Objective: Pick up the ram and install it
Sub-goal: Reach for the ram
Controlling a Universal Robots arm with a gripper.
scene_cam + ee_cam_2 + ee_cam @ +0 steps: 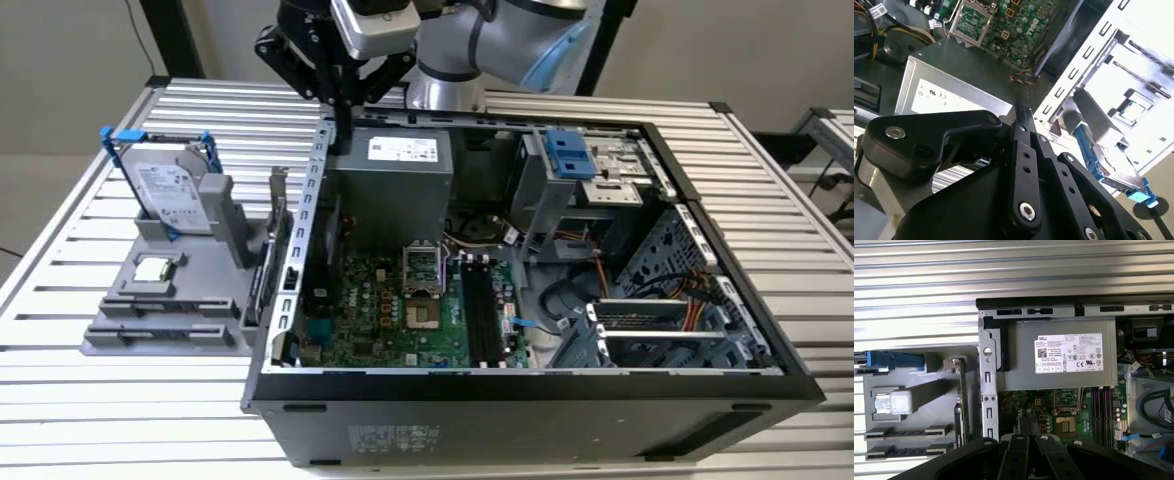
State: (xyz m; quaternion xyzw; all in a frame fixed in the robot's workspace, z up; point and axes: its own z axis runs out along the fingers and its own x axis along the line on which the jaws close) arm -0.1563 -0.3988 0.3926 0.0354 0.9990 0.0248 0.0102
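Gripper hangs above one corner of the open computer case, near the power supply, jaws pressed together with nothing between them. The ram (two dark sticks) stands on edge in the two long slots of the grey holder just outside the case wall. The holder also carries the blue-framed hard drive and the processor chip.

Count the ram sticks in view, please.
2: the ram sticks stand on edge in the gray holder, beside the computer case, in the first wrist view. The motherboard slots look empty.
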